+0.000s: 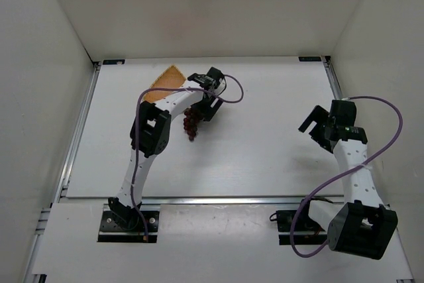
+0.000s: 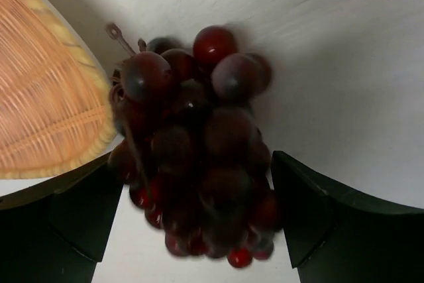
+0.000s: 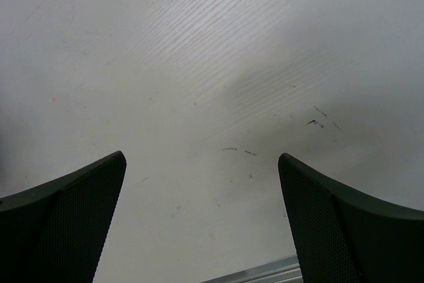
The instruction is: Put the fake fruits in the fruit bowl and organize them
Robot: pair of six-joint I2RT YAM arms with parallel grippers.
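Left claw spread around dark maroon grape bunch — beside the orange woven bowl; right claw spread too.

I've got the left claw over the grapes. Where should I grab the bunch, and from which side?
Probably best to take the grape bunch across its thick middle, coming straight down from above. It lies flat on the table beside the bowl, and the open left claw straddles its long sides. The stem, at the bowl end, looks too thin to pinch.

Robot lab cell: white walls, railed table
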